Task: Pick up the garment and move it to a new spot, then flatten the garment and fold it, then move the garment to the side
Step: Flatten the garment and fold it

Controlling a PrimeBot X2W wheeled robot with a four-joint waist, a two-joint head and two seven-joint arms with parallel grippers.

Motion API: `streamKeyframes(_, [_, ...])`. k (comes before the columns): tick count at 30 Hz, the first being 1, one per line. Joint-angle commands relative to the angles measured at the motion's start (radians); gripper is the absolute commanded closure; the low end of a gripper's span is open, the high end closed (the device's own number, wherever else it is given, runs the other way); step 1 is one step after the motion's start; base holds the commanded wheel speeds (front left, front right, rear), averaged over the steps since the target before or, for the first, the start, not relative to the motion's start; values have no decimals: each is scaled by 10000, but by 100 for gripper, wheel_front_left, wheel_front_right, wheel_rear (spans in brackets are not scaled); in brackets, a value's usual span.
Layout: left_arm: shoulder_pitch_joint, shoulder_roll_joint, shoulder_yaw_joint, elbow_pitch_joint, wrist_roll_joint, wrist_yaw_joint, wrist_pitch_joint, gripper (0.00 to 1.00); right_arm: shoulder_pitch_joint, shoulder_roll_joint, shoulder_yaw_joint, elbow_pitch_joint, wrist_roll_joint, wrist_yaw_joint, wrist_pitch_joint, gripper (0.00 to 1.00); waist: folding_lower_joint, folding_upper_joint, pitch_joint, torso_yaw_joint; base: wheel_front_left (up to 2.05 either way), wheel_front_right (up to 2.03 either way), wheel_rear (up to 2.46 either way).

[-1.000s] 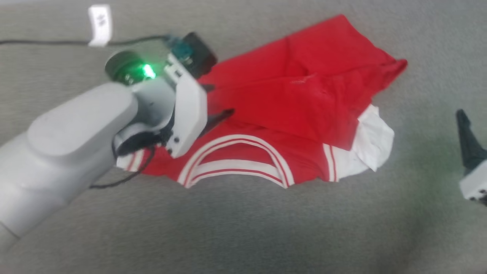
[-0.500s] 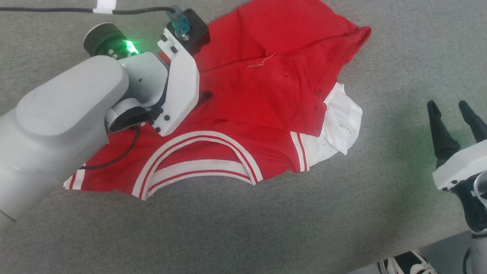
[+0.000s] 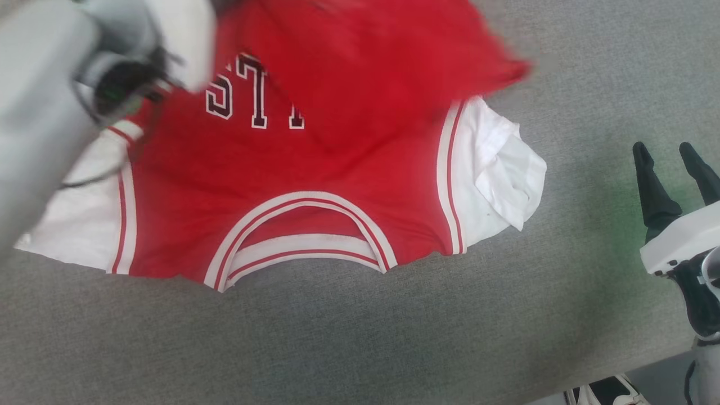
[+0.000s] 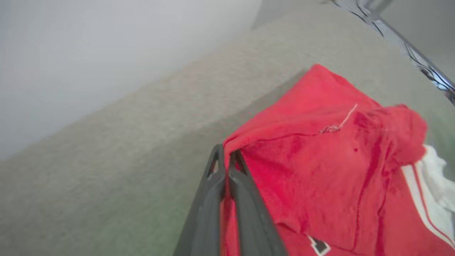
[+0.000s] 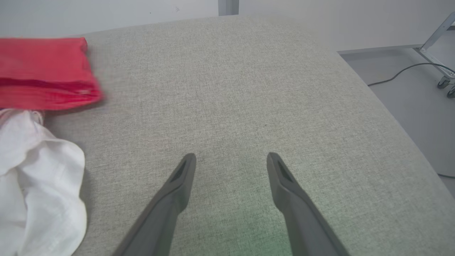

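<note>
Pinching a red fold of the garment with the left gripper, fingers pressed tight together, holding that part up. Leaving the rest of it lying spread on the soft grey table top, neck trim toward the near edge. Keeping the right gripper spread wide over bare grey cloth, well off to the side. Showing a pale wall, a grey floor, a dark cable and a metal frame on wheels past the table.
</note>
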Motion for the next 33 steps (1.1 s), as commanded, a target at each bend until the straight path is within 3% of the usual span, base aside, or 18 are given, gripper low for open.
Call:
streamKeyframes(1, [-98, 4, 121, 511, -116, -19, -312, 100, -85, -18, 11, -14, -37, 1, -10, 0, 0, 0, -6, 13, 0, 0, 0])
streamKeyframes(8, [-105, -578, 316, 3315, 206, 170, -1645, 100, -39, -211, 16, -189, -78, 1, 182, 0, 0, 0, -59, 155, 0, 0, 0])
streamKeyframes(10, [165, -872, 203, 3795, 161, 60, -1785, 26, -38, -358, 58, -347, -152, 1, 338, 0, 0, 0, -152, 298, 0, 0, 0])
streamKeyframes(11, [199, -954, 212, 3906, 79, 39, -1815, 0, -32, -412, 90, -409, -186, 1, 378, 0, 0, 0, -199, 360, 0, 0, 0])
streamKeyframes(16, [390, -1138, 38, 3756, 220, -17, -2620, 0, 111, -1007, 693, -823, -274, 1, 815, 0, 0, 0, -647, 782, 0, 0, 0])
streamKeyframes(19, [767, -819, -18, 3026, 165, -16, -3511, 0, 228, -1768, 1527, -1153, -272, 1, 1206, 0, 0, 0, -1028, 1129, 0, 0, 0])
streamKeyframes(24, [2011, -428, 153, 2157, 5, -16, -5329, 0, 517, -3577, 3294, -1801, 366, 1, 1819, 0, 0, 0, -1709, 1890, 0, 0, 0])
streamKeyframes(26, [2591, -332, 333, 1879, 60, 4, -5657, 0, 556, -4415, 4038, -2230, 816, 1, 2123, 0, 0, 0, -1887, 2201, 0, 0, 0])
streamKeyframes(28, [3182, -253, 487, 1540, 517, 301, -5780, 0, 623, -5261, 4572, -2563, 1339, 1, 2444, 0, 0, 0, -2014, 2568, 0, 0, 0])
streamKeyframes(33, [5303, -410, 2873, -509, 2025, 1123, -5794, 0, 417, -7112, 5757, -3366, 2399, 1, 3134, 0, 0, 0, -2174, 3488, 0, 0, 0])
